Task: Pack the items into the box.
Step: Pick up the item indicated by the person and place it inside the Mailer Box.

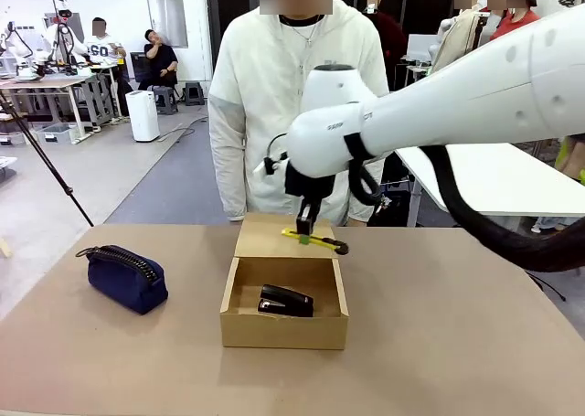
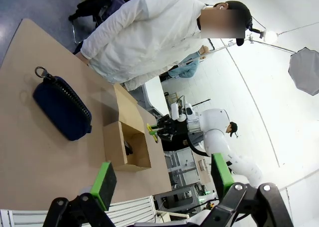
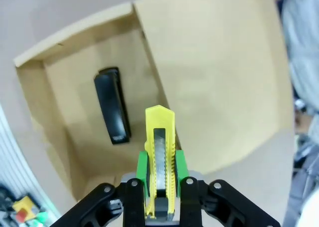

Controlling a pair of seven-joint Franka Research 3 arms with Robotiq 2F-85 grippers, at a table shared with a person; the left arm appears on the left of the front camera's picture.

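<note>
The knife (image 1: pixel 315 240) is long and thin. It is yellow plastic with a dark strip down its middle and a black end. The robot's right hand (image 1: pixel 306 226) pinches it tight between two green pads. The knife lies flat in the air, just above the back edge of the box (image 1: pixel 283 329), where the flap (image 1: pixel 270 238) begins. In the right wrist view, the knife (image 3: pixel 159 152) points out past the fingers toward the open box below.

The box is plain brown cardboard with straight walls and sharp corners. It is open, and its flap lies back toward the person (image 1: pixel 292 87) in the white top. A black stapler (image 1: pixel 285 301) lies flat on the box floor. It looks smooth and a bit shiny.

A dark blue pouch (image 1: pixel 126 277) sits on the worktop (image 1: pixel 457 343) to the left of the box, well apart from it. It is soft cloth, round and puffy, with a black zipper along its top.

The left hand (image 2: pixel 163 179) is spread wide, with nothing between its green pads.

The worktop is flat, smooth and light brown.
</note>
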